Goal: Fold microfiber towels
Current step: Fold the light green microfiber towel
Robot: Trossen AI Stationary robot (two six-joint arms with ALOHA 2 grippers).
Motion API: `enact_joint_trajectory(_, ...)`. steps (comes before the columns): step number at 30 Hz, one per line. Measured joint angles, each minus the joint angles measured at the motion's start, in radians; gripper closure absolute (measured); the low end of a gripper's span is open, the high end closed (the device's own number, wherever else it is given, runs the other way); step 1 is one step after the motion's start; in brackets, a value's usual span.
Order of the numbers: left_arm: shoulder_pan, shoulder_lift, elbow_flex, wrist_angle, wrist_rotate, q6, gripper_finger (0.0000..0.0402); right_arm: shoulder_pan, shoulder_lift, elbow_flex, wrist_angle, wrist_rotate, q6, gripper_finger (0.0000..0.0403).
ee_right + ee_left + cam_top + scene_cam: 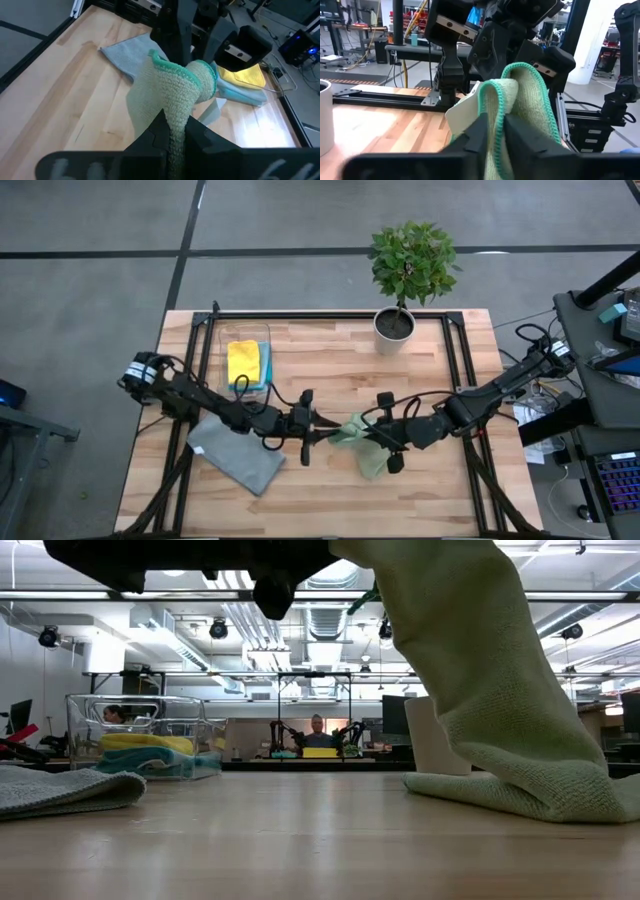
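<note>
Four towels show, one each olive green (362, 442), grey (238, 453), yellow (244, 361) and teal (150, 763), plus one clear bin (215, 340), one potted plant (408, 270) and two grippers.

The plastic bin (243, 343) holds the cloths beneath the yellow towel (245, 361).

We see a pale olive-green towel (362, 442) with a teal stitched edge and a white tag, pinched between the black left hand (322, 430) and the black right hand (372, 434). Behind the left hand lies a plain grey towel (235, 453). Farther from both hands, a yellow towel (243, 360) sits on teal and light blue ones. The worktop (330, 360) is light wood in banded strips, framed in black.
</note>
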State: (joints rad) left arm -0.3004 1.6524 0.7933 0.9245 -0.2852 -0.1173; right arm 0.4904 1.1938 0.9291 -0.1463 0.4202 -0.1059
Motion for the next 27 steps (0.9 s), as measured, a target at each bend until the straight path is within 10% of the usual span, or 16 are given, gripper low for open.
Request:
enact_joint_trajectory(17, 0.000, -0.001, 0.000, 0.001, -0.066, 0.029, 0.0401, 0.000, 0.000, 0.000, 0.000, 0.001, 0.007, 0.0319)
enact_joint_trajectory(27, 0.000, -0.001, -0.001, 0.000, -0.118, 0.028, 0.0401, 0.000, -0.003, 0.000, -0.007, 0.037, -0.038, 0.0389)
